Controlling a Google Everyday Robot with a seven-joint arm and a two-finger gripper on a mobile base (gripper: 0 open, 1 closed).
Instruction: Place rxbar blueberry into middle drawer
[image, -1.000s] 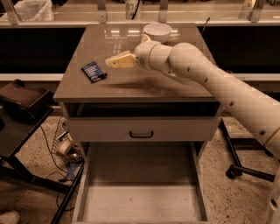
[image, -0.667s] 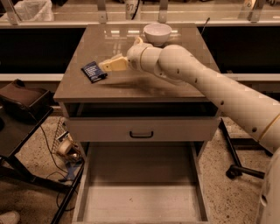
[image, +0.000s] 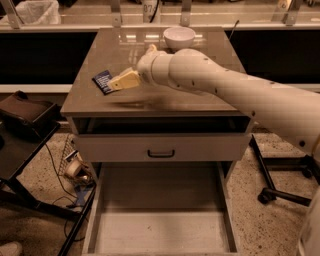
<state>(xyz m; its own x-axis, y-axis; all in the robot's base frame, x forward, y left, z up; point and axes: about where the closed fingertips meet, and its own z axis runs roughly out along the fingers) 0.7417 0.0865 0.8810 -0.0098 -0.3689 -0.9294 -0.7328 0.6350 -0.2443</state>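
Note:
The rxbar blueberry (image: 102, 81), a small dark navy wrapper with white print, lies flat on the left part of the cabinet top (image: 165, 100). My gripper (image: 120, 81) reaches in from the right, low over the top, with its tip at the bar's right edge. Whether it touches the bar cannot be told. The middle drawer (image: 160, 232) stands pulled out at the bottom of the view, wide and shallow, with a bare pale floor.
A white bowl (image: 179, 37) stands at the back of the cabinet top, just behind my arm. A closed drawer front with a black handle (image: 161, 153) sits above the open drawer. A black stand (image: 25, 112) and cables are on the left, and a chair base (image: 280, 192) is on the right.
My gripper and arm have moved left across the cabinet top, from a gap beside the bar to its right edge. The bar has not moved.

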